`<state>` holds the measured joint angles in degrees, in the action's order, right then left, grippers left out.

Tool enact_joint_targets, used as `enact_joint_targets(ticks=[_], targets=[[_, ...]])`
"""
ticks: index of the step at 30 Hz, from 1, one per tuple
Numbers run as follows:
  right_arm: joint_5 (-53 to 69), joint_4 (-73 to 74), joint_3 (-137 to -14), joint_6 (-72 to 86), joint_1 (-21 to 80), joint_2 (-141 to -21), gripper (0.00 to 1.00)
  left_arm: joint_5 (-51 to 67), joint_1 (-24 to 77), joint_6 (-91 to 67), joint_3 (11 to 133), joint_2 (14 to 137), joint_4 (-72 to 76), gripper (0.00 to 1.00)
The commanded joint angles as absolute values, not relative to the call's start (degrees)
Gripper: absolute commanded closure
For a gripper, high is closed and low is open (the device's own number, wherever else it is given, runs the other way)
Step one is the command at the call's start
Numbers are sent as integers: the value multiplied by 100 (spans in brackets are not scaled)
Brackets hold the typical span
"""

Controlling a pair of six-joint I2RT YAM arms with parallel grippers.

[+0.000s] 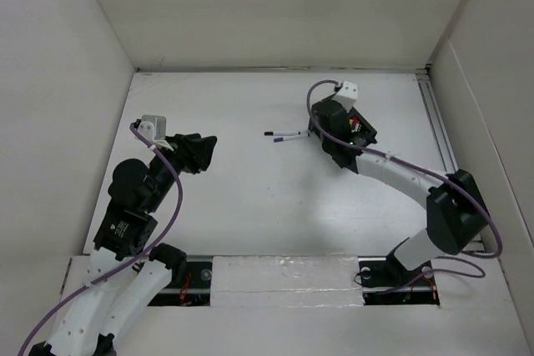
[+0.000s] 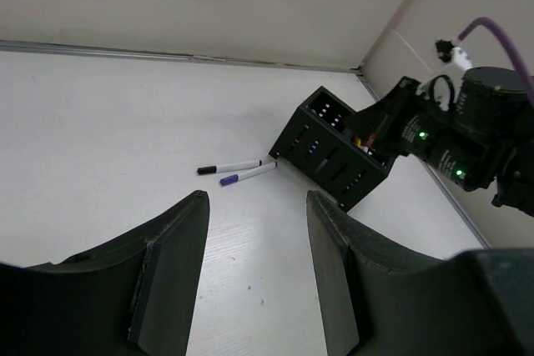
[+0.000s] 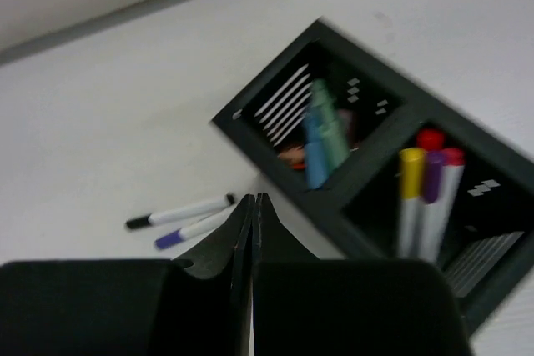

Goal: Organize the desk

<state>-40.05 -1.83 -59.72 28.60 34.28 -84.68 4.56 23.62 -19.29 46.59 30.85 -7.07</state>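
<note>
Our right gripper has its fingers pressed flat together, and we see nothing between them. It hangs over the near-left corner of the organizer. Our left gripper is spread wide and empty, hovering over the left of the desk, well apart from everything else.

The desk lies under both arms. The organizer sits skewed at its far right, with pens already in its compartments. Just left of it lie two loose markers: a black-capped one and a purple-capped one, side by side, their near ends almost touching.

We judge the risks as these:

- If the right gripper goes down shut, it can only shove a marker, which would likely roll off across the smooth white top.
- Because the markers lie so close together, open fingers may straddle both, or pinch one and flick the other away.
- The organizer stands just beside them, so a low finger or wrist could catch its wall and slide it further askew.
- The standing pens crowd the compartments, so a marker dropped in at a slant may hang up on them.
</note>
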Motion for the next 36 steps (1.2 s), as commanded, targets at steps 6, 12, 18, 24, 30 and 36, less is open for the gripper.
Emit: enact_joint_targets(ticks=[6,12,18,24,30,36], targets=[[-3279,632,-7267,3225,3938,-10306,77,562,2338,-1854,4632,3041,-422,54],[-3278,1212,-8172,3322,3938,-11222,57,545,2338,-1855,4632,3024,-439,54],[-3147,1450,-8499,3533,3885,-11768,53,554,2338,-1854,4632,3032,-439,54],[-3059,1407,-8525,3691,3762,-11874,53,562,2338,-1854,4632,3032,-439,54],[-2936,1249,-8499,3911,3709,-11839,53,571,2338,-1855,4632,3032,-431,54],[-3198,1160,-8508,4165,3709,-11839,52,589,2338,-1854,4623,3032,-439,54]])
